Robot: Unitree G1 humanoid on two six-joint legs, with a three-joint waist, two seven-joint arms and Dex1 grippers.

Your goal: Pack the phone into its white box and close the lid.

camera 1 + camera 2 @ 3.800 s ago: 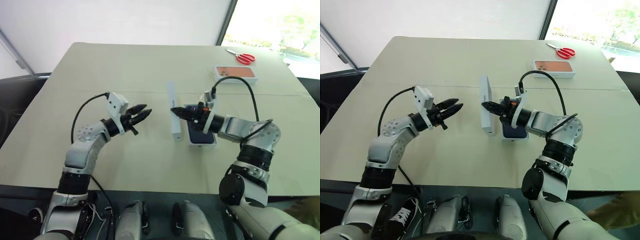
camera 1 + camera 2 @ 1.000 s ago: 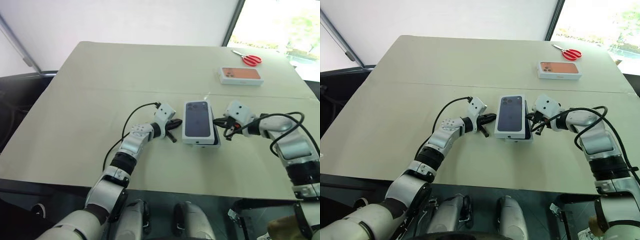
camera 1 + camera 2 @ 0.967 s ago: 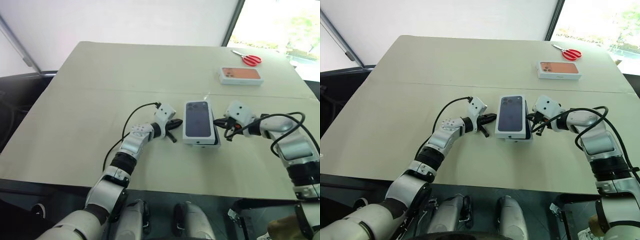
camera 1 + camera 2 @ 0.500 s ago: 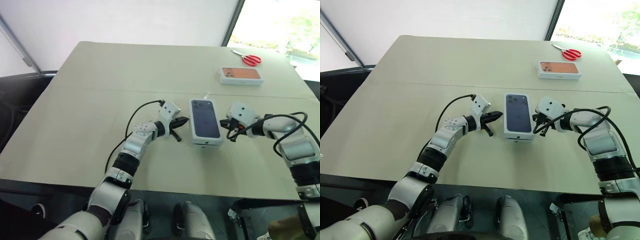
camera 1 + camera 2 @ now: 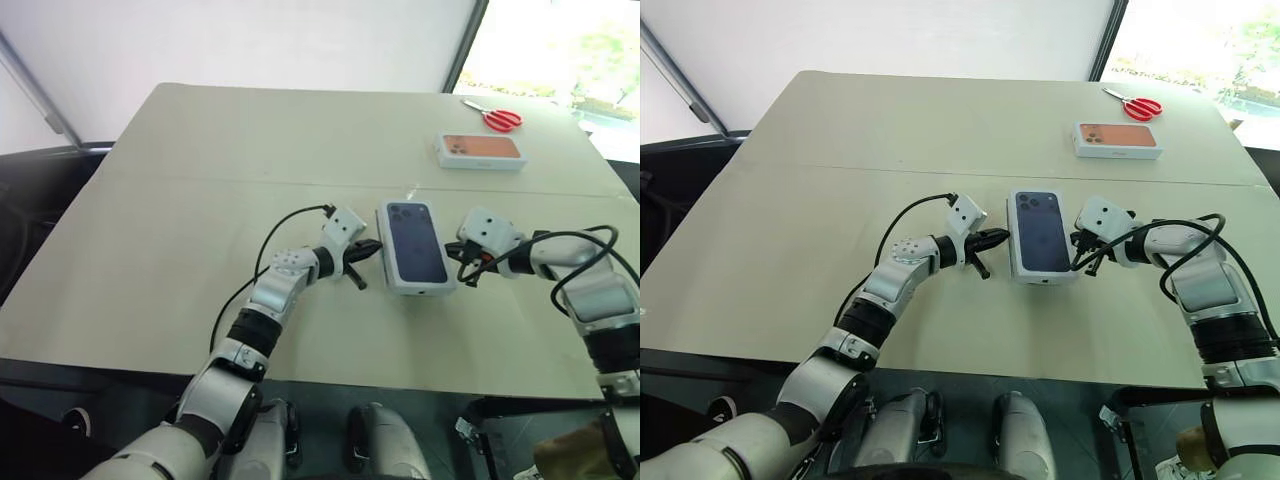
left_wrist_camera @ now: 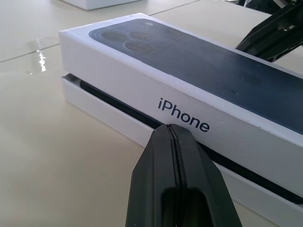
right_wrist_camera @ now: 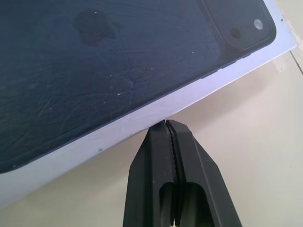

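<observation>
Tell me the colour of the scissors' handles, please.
Red; the scissors show best in the left eye view.

The scene is lit by strong daylight from a window (image 5: 560,45) at the far right, which is overexposed to near white. The pale surface (image 5: 250,150) is evenly and brightly lit, with only soft, faint shadows cast beneath the arms. A small glare patch is seen on the surface in the left wrist view, beside the lid (image 6: 189,80). The black fingers (image 6: 177,184) nearest the wrist cameras are rendered dark, with little detail. The far corners are well lit.
</observation>
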